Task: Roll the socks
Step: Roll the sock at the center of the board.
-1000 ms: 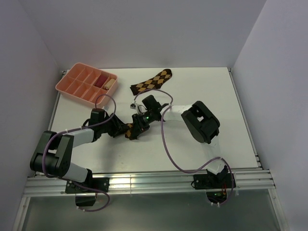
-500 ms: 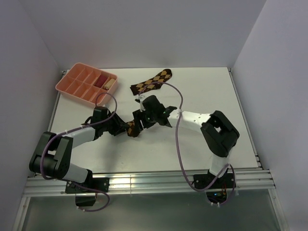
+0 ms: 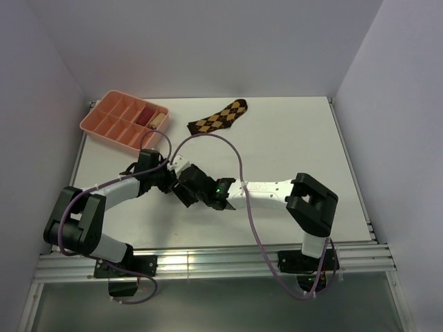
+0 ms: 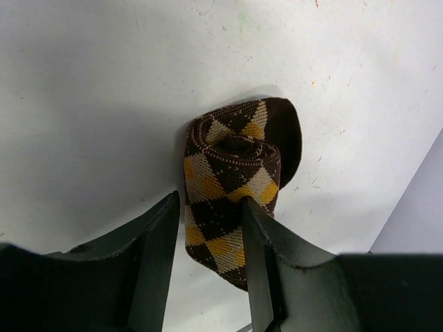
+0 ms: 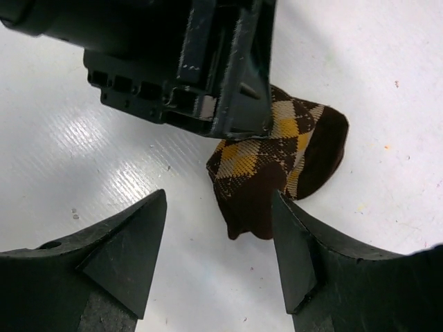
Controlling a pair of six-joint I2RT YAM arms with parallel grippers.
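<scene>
Left gripper, rolled sock pinched between its jaws

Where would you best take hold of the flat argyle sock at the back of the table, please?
The flat argyle sock lies spread out diagonally, so probably pinch its near-left end from above, jaws across its width; that end is the closer reach.

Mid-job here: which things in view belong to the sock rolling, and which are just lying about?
Job: rolled dark brown and tan argyle fabric sock in the left gripper; flat matching argyle sock farther back; open right gripper.
Lying about: pink plastic compartment tray; reddish roll and beige roll inside it.
</scene>
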